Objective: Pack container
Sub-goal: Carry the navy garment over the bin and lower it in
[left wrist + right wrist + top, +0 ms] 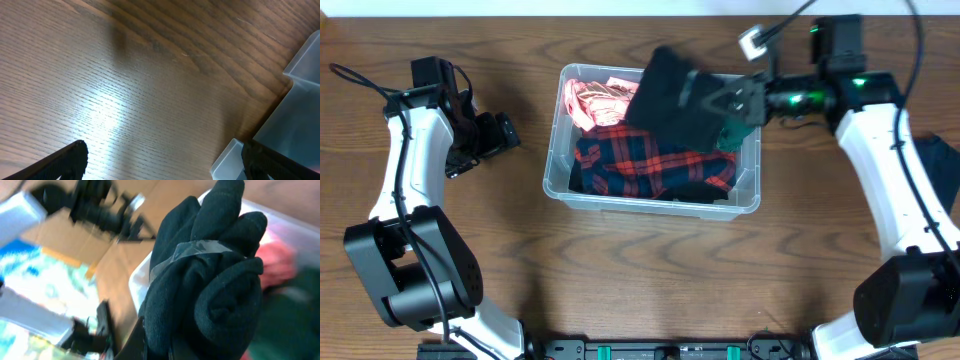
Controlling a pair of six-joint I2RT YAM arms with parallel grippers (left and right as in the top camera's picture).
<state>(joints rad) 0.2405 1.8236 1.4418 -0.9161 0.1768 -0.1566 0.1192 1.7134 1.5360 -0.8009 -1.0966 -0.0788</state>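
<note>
Container (650, 204) is packed wall to wall with plaid cloth (640, 160) and pink cloth (592, 100). Black bundle (665, 95) blocks its far right. Bare worktop (650, 275) lies near. Open lane left, up to left gripper (506, 133).

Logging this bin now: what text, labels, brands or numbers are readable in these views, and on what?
No text reads in any view.
The clear band on the black fabric bundle: no print visible.
The container: clothes cover its base; no label shows.
The white tag above the right arm: too small to read.
The colourful background, right wrist view: too blurred to read.
</note>
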